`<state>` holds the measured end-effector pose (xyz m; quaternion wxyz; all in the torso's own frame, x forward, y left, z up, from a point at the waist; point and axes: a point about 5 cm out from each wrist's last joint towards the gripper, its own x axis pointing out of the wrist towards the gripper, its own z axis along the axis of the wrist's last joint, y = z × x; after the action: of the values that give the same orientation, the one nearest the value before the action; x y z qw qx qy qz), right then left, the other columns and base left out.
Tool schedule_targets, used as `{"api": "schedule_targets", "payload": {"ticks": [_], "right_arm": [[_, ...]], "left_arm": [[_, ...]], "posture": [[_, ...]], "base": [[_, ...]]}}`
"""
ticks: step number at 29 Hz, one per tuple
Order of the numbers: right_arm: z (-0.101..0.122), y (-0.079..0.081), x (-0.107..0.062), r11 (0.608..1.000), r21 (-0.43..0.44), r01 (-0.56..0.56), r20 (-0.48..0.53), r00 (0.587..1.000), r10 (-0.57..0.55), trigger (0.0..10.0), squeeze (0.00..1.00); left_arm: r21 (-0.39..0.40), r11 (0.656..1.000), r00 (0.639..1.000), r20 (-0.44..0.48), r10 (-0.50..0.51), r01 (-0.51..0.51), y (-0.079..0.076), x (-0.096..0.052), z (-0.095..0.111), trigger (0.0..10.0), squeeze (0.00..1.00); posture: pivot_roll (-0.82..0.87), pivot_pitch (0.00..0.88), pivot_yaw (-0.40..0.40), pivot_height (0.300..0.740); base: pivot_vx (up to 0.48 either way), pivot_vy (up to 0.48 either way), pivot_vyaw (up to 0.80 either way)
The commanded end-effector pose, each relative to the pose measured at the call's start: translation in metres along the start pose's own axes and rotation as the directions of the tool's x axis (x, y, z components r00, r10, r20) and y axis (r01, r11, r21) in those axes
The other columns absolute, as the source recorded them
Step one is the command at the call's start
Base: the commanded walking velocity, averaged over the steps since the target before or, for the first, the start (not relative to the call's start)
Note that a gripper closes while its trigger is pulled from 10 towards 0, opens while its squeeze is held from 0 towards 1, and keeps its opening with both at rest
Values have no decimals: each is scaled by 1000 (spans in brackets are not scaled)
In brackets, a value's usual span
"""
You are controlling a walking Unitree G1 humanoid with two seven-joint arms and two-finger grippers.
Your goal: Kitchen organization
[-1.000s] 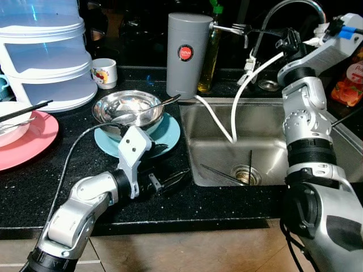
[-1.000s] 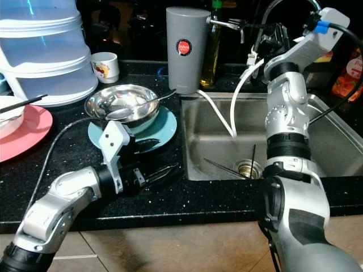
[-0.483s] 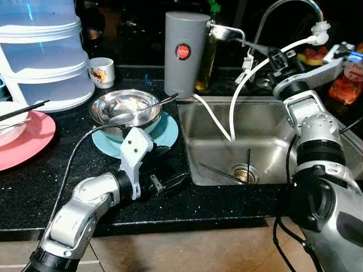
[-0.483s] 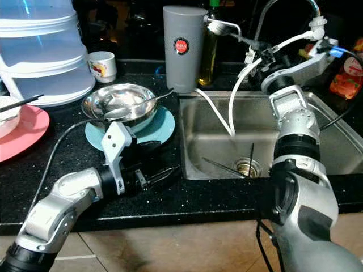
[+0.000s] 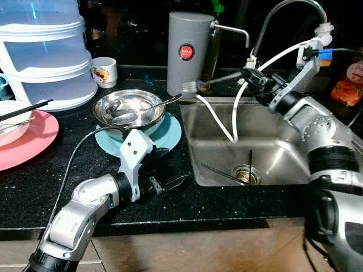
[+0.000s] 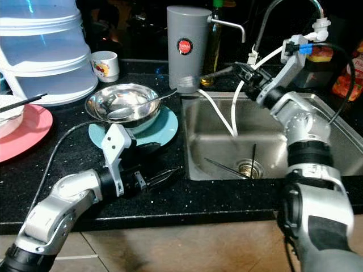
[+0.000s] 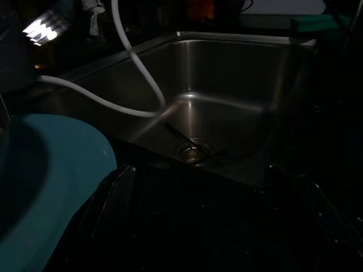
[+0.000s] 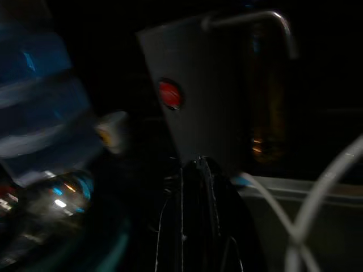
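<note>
Left eye view: the right gripper (image 5: 247, 73) reaches over the back rim of the steel sink (image 5: 272, 122), its fingers pressed together on the handle of a fork (image 5: 210, 82) that sticks out level toward the grey canister (image 5: 188, 54), tines just short of the canister's base. A white hose (image 5: 235, 107) loops down from the tap into the basin right beside that gripper, so the room there is tight. Chopsticks (image 5: 227, 170) lie on the sink floor near the drain (image 5: 247, 173).

The left gripper (image 5: 173, 182) rests low on the black tabletop (image 5: 34, 187), its fingers wide apart with nothing between them, pointing at the sink's near left corner and close to its edge. Just behind it sits the teal plate (image 5: 167, 133) carrying a steel bowl (image 5: 127, 107) with a spoon (image 5: 144, 110) leaning over the bowl's rim. A pink plate (image 5: 28, 141) lies well off to the left, and a stack of clear containers (image 5: 45, 51) and a small mug (image 5: 106, 72) crowd the back. The strip of tabletop along the front edge is bare.
</note>
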<state>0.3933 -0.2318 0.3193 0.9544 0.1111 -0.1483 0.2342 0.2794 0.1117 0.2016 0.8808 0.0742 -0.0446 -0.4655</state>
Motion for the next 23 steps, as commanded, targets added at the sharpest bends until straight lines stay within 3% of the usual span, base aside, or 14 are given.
{"api": "schedule_targets", "payload": {"ticks": [1, 6, 10, 11, 15, 16, 20, 21, 22, 23], "right_arm": [[5, -4, -2, 999, -48, 16, -7, 1000, -17, 0, 0], [9, -9, -6, 993, -121, 16, -55, 998, -23, 0, 0], [1, -13, -9, 961, -275, 19, -177, 982, -70, 0, 0], [1, -13, -9, 961, -275, 19, -177, 982, -70, 0, 0], [-19, -7, -5, 938, -347, -3, -269, 958, -97, 0, 0], [-29, -5, -4, 910, -415, -22, -313, 942, -121, 0, 0], [-34, -4, -3, 893, -450, -25, -327, 935, -139, 0, 0], [-39, -3, -1, 886, -464, -13, -327, 932, -158, 510, 0], [-41, -3, -1, 877, -481, -16, -336, 927, -168, 2941, 0], [-42, -3, -2, 864, -502, -25, -348, 921, -176, 4392, 0]], "left_arm": [[-7, 1000, 1000, -17, -19, 19, -3, -1, -3, 10000, 0], [-11, 999, 999, -22, -30, 30, -4, -1, -3, 10000, 0], [-7, 999, 999, -39, -33, 33, -4, 0, -5, 10000, 0], [-7, 999, 999, -39, -33, 33, -4, 0, -5, 10000, 0], [11, 1000, 997, -82, -15, 16, -3, 5, -10, 10000, 0], [12, 1000, 997, -73, -27, 28, -5, 9, -9, 10000, 0], [11, 999, 997, -60, -41, 41, -7, 11, -7, 10000, 0], [9, 998, 998, -36, -59, 60, -10, 14, -2, 10000, 0], [10, 998, 997, -26, -68, 68, -11, 16, 0, 10000, 0], [11, 997, 997, -21, -73, 73, -12, 16, 2, 10000, 0]], "posture": [[42, 37, -33, 740], [41, 41, -32, 740], [36, 44, -25, 740], [36, 44, -25, 740], [34, 49, -23, 740], [37, 51, -24, 740], [37, 51, -24, 740], [42, 52, -25, 740], [42, 52, -25, 740], [44, 53, -25, 740]], "base": [[0, 0, 0], [0, 0, 0], [0, 0, 0], [0, 0, 0], [0, 0, 0], [0, 0, 0], [0, 0, 0], [0, 0, 0], [0, 0, 0], [0, 0, 0]]}}
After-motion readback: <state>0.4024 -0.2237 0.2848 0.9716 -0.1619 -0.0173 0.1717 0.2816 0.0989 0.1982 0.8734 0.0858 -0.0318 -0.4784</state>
